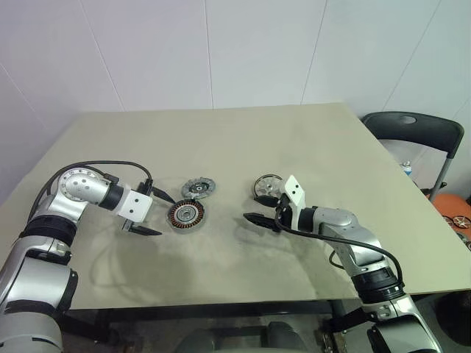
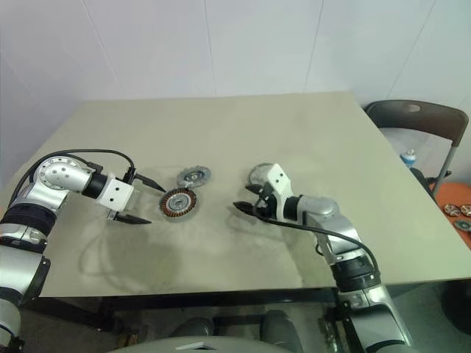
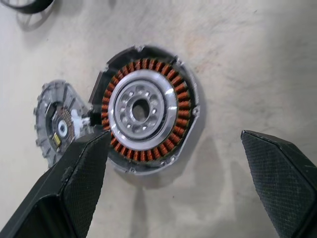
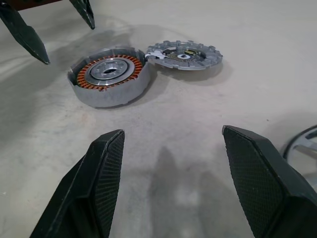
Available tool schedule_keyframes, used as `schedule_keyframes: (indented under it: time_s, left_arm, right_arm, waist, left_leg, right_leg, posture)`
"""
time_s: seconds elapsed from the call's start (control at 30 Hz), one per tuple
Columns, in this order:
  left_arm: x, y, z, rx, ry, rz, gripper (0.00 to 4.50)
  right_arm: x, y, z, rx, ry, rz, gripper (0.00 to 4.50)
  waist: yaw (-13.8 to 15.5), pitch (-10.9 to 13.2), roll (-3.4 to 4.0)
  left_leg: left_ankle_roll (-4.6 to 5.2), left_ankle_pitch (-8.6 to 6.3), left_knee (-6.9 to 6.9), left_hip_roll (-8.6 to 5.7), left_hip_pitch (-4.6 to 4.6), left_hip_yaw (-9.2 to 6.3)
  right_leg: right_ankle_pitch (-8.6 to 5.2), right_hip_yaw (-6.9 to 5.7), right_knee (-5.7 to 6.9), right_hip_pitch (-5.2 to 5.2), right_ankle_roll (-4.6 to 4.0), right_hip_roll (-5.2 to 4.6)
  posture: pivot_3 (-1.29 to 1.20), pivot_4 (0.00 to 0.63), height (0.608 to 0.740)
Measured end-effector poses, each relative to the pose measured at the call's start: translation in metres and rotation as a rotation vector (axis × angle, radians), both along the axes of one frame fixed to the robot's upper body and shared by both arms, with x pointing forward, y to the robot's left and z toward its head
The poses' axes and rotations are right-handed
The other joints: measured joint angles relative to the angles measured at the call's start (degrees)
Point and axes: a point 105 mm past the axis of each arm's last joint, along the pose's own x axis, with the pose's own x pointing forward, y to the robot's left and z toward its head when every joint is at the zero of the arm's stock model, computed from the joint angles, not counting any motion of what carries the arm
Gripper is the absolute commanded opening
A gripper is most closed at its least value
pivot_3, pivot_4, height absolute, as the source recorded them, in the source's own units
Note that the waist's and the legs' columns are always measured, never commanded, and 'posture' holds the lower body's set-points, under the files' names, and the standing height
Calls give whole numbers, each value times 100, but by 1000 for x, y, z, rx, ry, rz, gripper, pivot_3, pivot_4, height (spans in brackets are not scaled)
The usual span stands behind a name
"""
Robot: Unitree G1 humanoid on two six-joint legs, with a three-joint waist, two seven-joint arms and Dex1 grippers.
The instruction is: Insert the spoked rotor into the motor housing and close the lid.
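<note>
Nearest your head camera sits the right gripper (image 1: 254,218), jaws spread and holding nothing, hovering low over bare table (image 1: 243,136) with its tips aimed toward the parts; from its own wrist camera you look across open tabletop at the motor housing (image 4: 110,74). The housing lies flat with its copper windings facing up, so the cavity is ready to take a part from above. The lid (image 4: 185,55) lies flat too, touching the housing at about 2 o'clock from it in the head view, seemingly joined to it by a small pale tab; you would likely swing or lift it across once the rotor is in. The left gripper (image 1: 153,213) stands at 9 o'clock of the housing, fingers (image 3: 74,173) wide apart, empty, and angled down toward it, one finger either side of the near rim but touching nothing. That pose reads as a release or a brace, not a hold. The spoked rotor (image 1: 266,185) rests on the table at 3 o'clock of the housing, well apart from it, just beyond the right wrist. Judgement: insertion not started; your right arm is the natural one to fetch the rotor.
</note>
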Motion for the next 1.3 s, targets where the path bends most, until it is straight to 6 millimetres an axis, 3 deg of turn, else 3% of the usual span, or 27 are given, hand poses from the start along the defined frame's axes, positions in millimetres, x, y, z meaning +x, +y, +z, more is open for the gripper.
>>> schedule_keyframes:
  time_s: [0.3, 0.53, 0.97, 1.3]
  left_arm:
    - [-10, -4, -10, 71, 90, -81, 4468]
    - [2, -11, 1, 170, 85, -125, 4468]
    - [3, -16, -19, 264, 171, -141, 4468]
    - [8, -14, -25, 270, 134, -106, 4468]
  right_arm:
    - [-1, 1, -2, -3, 10, -2, 3318]
    - [-4, 4, -4, -1, 17, -3, 3318]
    - [-11, 5, -9, 6, 20, -21, 3318]
    - [-11, 2, -11, -6, 29, -27, 3318]
  waist:
    - [0, 0, -1]
    - [8, -1, -3]
    - [6, -1, -4]
    - [55, -3, -5]
  left_leg:
    - [0, 0, 1, 0, 0, 0]
    - [0, 0, 2, 0, -1, -1]
    - [0, 0, 2, 0, -1, -1]
    - [0, 0, 15, -2, 14, -2]
  right_leg:
    - [0, 0, 0, -1, 0, 0]
    - [0, 0, -2, 2, 1, 0]
    - [-1, 0, -2, 2, 1, 1]
    - [-1, -2, -1, 25, 2, 1]
  posture:
    - [0, 0, 740]
    - [0, 0, 740]
    - [0, 0, 740]
    - [0, 0, 740]
